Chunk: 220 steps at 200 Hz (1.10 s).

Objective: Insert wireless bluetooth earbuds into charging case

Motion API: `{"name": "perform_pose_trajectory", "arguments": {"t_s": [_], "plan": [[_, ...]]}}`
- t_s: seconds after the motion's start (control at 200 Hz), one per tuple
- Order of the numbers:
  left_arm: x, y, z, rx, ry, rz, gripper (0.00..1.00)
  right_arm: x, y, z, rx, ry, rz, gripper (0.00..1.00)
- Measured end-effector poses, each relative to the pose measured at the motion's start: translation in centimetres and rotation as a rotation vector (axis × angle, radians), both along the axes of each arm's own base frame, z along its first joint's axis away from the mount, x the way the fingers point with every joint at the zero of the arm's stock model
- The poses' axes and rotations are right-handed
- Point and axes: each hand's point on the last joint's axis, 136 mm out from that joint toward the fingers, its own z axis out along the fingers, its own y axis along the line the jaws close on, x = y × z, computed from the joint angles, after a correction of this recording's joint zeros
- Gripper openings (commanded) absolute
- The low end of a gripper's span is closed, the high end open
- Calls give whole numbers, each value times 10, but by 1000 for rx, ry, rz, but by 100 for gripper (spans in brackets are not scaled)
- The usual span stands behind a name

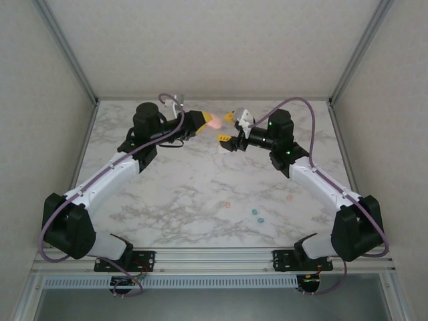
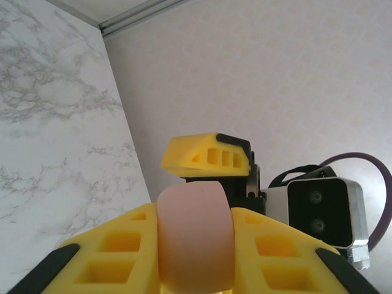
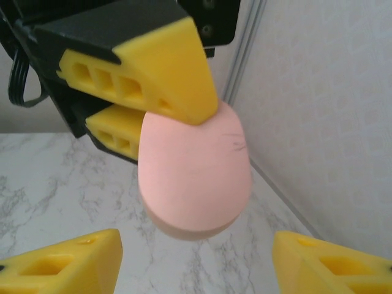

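pink, pebble-shaped case [image 3: 196, 177] is pinched between the yellow pads of the left claw [image 1: 207, 120]. it hangs above the marble table [image 1: 180, 194] near the back wall, rounded end poking toward the other arm. the right claw [image 1: 226, 128] is spread wide with nothing in it. in the right wrist view its two fingers stand either side of the case's free end, apart from it.

the case looks shut, though i cannot make out a seam or which side the hinge is on. my guess is the step in hand is getting it opened or passed across. to do that well, the right claw should come in centred on the free half and close softly. the shell is smooth and curved and could squirt out or twist. the left grip sits far back on the case, so any push should run along the fingers, not across them.

the earbuds are not near any of this. two pink-orange earbuds [image 1: 227, 204] and two teal earbuds [image 1: 257, 215] lie loose on the table toward the near right, well apart from the case. they are tiny, so easy to nudge away.

the two claws are almost nose to nose, with the right wrist camera [image 2: 321, 211] just beside the case. a purple cable [image 1: 294, 103] loops over the right arm, and the back wall is near.
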Motion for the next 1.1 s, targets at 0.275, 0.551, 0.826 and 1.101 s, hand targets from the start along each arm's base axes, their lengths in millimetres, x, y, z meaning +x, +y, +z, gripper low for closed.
{"name": "perform_pose_trajectory", "arguments": {"t_s": [0.275,0.551,0.826,1.101], "plan": [[0,0,0,0,-1,-2,13,-3,4,17,41,-8,44,60],[-1,0,2,-5,-9,-5,14,3,9,11,43,25,53,59],[-2,-1,3,-8,-14,-11,14,2,11,16,60,28,67,55],[0,0,5,-11,-21,-7,21,1,13,18,62,43,89,41]]}}
